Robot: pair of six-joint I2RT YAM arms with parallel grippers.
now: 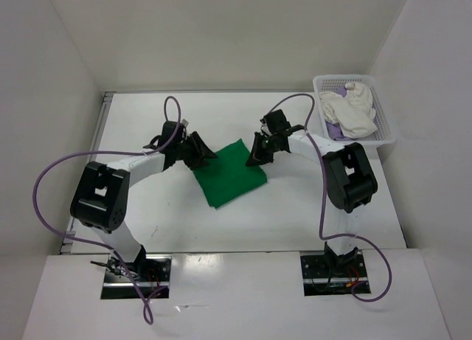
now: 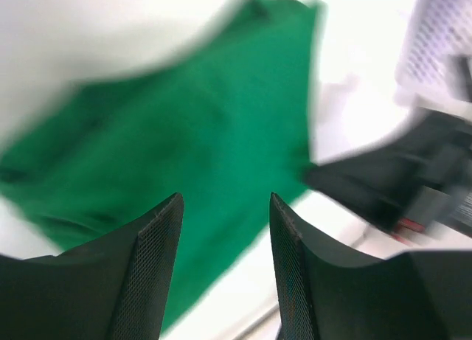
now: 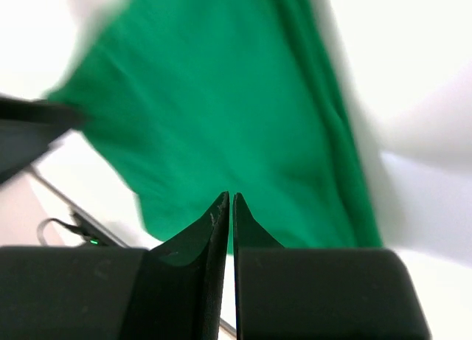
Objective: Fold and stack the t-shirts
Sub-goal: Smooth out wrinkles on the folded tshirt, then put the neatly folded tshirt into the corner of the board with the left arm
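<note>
A bright green t-shirt [image 1: 230,174] lies folded into a rough square in the middle of the table, also filling the left wrist view [image 2: 184,133] and the right wrist view [image 3: 221,111]. My left gripper [image 1: 205,154] hovers at its left corner, jaws open and empty [image 2: 225,207]. My right gripper [image 1: 254,157] hangs over its right corner, fingers shut with nothing between them [image 3: 230,200]. A white t-shirt [image 1: 348,108] lies crumpled in the basket over a lavender one [image 1: 333,129].
A white perforated basket [image 1: 386,130] stands at the back right of the table. White walls close in the table on the left, back and right. Purple cables loop from both arms.
</note>
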